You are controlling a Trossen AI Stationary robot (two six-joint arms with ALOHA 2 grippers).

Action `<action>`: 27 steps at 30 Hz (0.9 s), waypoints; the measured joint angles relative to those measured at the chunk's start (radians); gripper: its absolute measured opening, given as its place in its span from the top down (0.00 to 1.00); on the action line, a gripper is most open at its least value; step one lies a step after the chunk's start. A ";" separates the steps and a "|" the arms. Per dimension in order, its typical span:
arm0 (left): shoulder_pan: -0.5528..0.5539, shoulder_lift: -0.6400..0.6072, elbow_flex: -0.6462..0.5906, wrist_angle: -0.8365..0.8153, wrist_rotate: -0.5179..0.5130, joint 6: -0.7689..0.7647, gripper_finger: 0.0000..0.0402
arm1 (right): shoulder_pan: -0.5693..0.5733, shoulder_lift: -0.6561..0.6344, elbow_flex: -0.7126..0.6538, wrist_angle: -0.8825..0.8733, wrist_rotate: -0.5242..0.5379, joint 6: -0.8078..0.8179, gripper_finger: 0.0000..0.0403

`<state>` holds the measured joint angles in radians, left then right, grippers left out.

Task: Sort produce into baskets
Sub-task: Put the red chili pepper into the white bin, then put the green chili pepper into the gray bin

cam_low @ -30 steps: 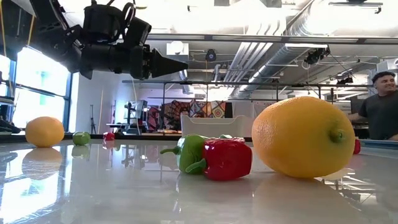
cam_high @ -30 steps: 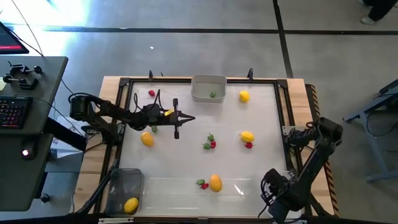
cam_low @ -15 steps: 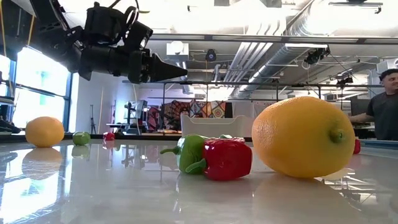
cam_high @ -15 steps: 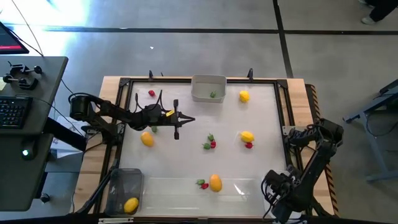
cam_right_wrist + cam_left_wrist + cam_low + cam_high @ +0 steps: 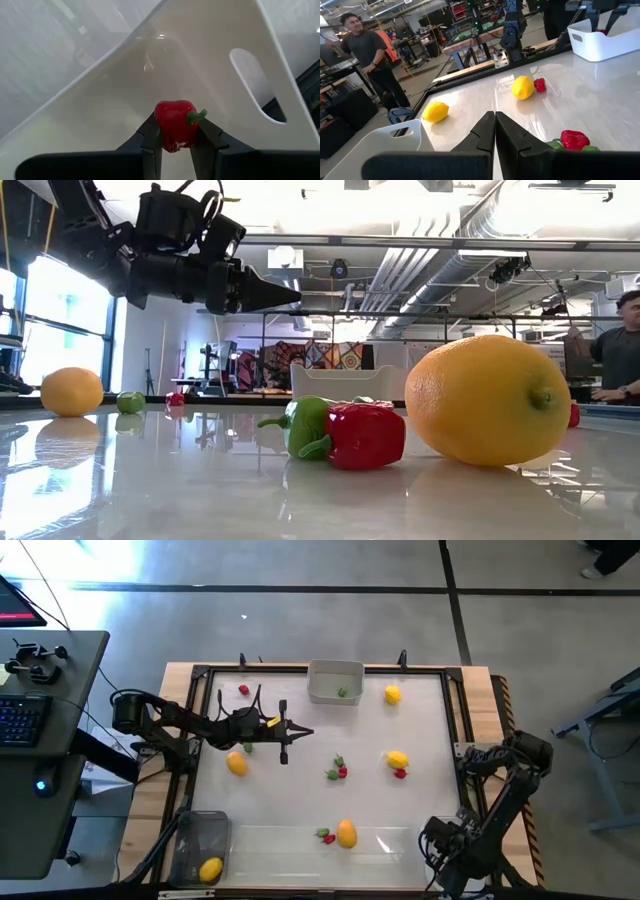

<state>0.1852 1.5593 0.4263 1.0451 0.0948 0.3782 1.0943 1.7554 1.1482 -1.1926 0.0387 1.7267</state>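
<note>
held piece: small red pepper (image 5: 176,125), glossy, green stem out one side, pinched between the right gripper (image 5: 176,137) fingers.
why held there: hangs over the inside of the white bin (image 5: 165,65) (smooth pale wall, oval handle slot) — looks set for a drop, not let go yet.
right gripper place: near right corner of the table (image 5: 290,785); white bin hard to pick out from above.
left gripper: (image 5: 308,730) fingers pressed together, nothing between them, held above the table left of centre, pointing toward the middle. Likely waiting.
loose produce: one red and two green pieces (image 5: 336,770) mid-table; lemon (image 5: 397,759) with a red bit touching it; lemon (image 5: 346,833) plus red/green bits (image 5: 324,835) near the front edge; lemon (image 5: 236,763) by the left arm; lemon (image 5: 392,694) and red piece (image 5: 243,689) at the far side.
grey bin: (image 5: 335,670) far edge, green piece (image 5: 343,692) inside.
dark bin: (image 5: 198,830) near left corner, lemon (image 5: 210,869) inside.
progress guess: early, most pieces unsorted.
</note>
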 joint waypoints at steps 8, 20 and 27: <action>0.000 0.000 0.000 -0.004 -0.001 -0.007 1.00 | -0.001 -0.003 -0.002 -0.013 -0.055 0.015 0.81; 0.000 0.000 0.000 -0.010 -0.001 -0.027 1.00 | -0.031 -0.003 -0.002 -0.065 -0.122 0.042 0.58; 0.000 0.000 0.000 -0.009 0.000 -0.027 1.00 | -0.048 -0.004 0.070 -0.127 -0.120 0.024 0.57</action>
<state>0.1848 1.5593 0.4263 1.0363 0.0944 0.3515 1.0458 1.7516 1.2182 -1.3197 -0.0814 1.7511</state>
